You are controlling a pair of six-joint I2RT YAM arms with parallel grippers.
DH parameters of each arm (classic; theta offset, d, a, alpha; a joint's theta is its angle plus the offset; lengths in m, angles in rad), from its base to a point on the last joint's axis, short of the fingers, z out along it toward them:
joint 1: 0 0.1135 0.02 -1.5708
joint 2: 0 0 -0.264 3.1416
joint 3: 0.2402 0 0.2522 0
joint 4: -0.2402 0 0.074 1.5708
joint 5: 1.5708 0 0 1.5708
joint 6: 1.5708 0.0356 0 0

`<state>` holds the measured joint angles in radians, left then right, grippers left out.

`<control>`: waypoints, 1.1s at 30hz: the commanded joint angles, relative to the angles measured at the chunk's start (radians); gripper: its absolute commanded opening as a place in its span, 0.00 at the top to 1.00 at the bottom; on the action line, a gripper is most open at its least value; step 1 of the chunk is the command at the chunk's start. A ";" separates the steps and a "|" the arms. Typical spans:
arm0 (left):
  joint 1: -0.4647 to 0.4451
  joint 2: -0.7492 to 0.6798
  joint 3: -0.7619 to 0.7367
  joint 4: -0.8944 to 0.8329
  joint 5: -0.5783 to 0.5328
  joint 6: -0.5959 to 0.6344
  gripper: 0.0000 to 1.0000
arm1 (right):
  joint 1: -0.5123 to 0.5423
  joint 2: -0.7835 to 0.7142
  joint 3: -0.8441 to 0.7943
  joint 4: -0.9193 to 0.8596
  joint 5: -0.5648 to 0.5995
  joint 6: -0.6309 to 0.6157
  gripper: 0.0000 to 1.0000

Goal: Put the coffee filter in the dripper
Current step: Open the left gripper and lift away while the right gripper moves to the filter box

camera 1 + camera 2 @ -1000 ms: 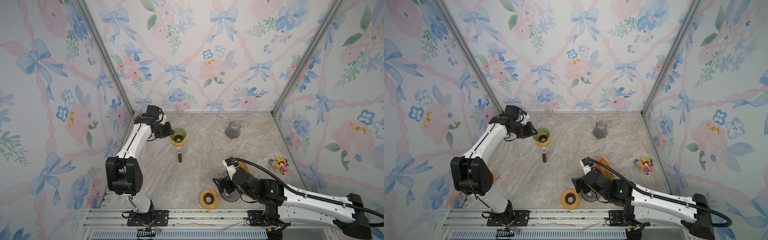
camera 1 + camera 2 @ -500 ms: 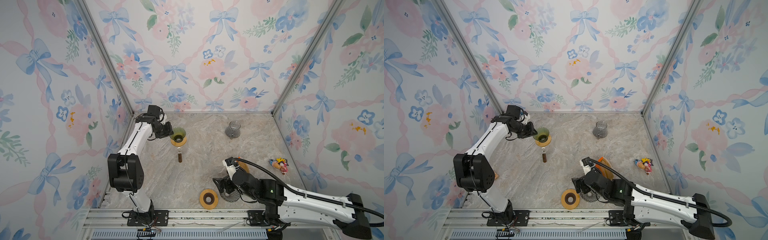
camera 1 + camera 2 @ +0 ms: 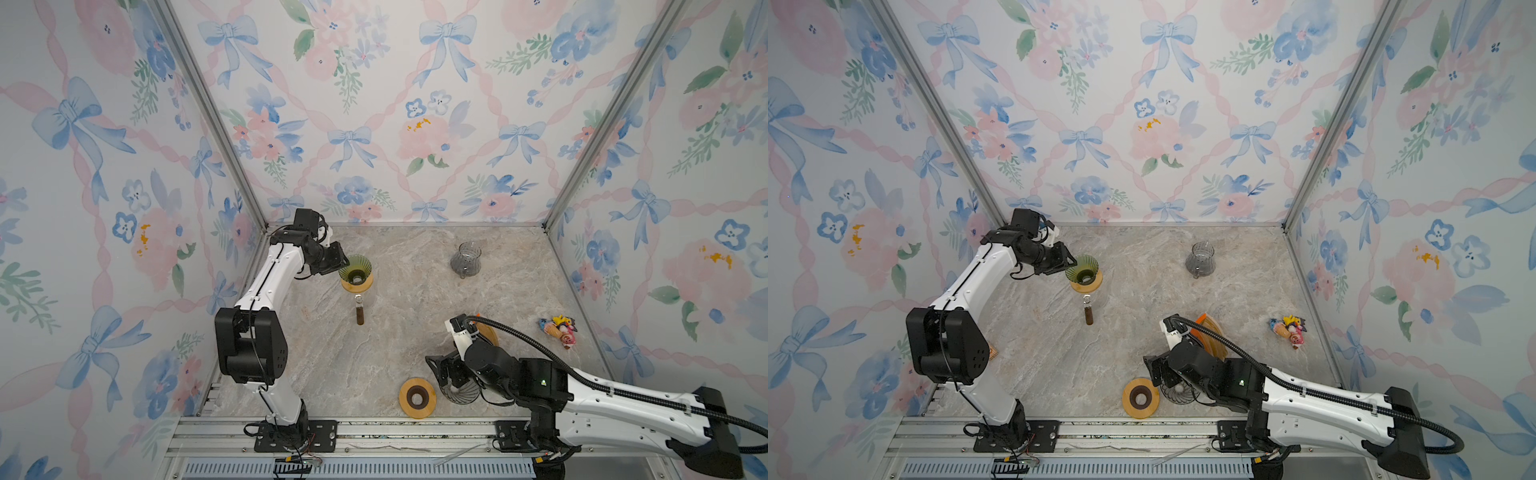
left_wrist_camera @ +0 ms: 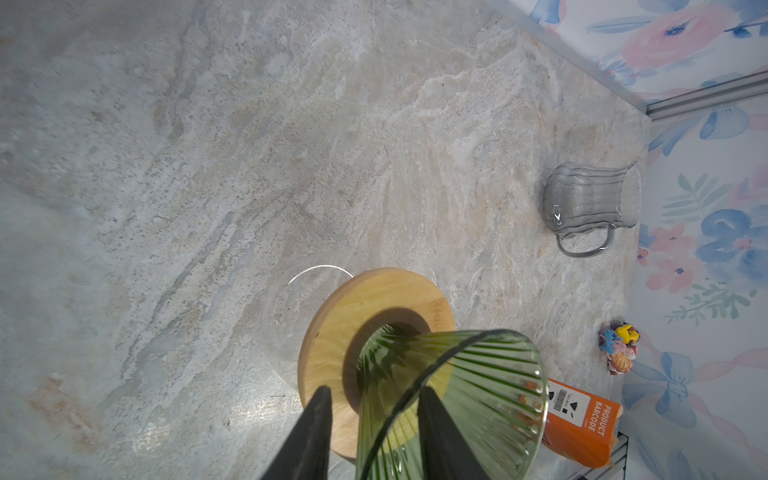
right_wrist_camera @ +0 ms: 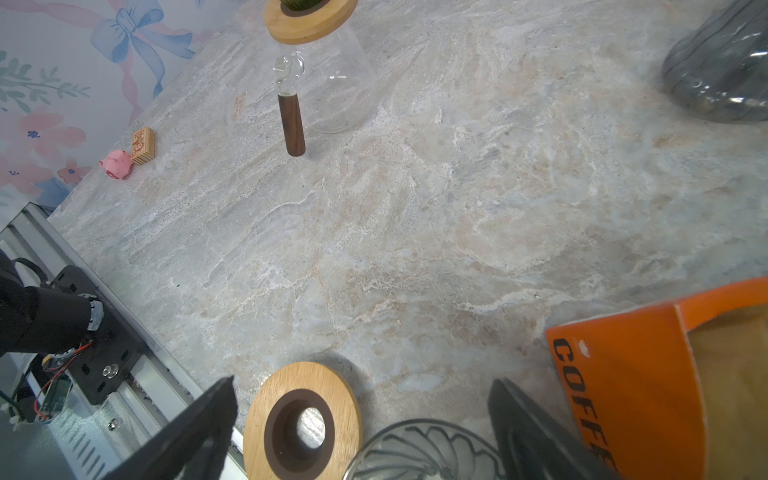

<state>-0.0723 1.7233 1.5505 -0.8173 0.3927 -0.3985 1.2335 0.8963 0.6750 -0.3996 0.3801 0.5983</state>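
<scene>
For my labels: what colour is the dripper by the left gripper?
Green dripper, ribbed glass; clearest in left wrist view.

Your left gripper (image 4: 374, 390) straddles the green dripper's (image 4: 478, 374) rim, one finger inside and one outside, clear of the glass. The dripper sits in its wooden collar (image 4: 353, 299). Off to the right, a grey jug (image 4: 590, 199) stands near the wall.
</scene>
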 commanded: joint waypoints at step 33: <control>-0.293 -0.506 -0.309 0.448 0.135 0.038 0.02 | -0.078 -0.033 0.182 -0.156 0.153 -0.028 0.03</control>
<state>-0.3374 1.1923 1.2366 -0.4973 0.4824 -0.3500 1.1797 0.8902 0.8135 -0.4965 0.4953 0.5900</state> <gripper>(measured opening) 0.982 0.968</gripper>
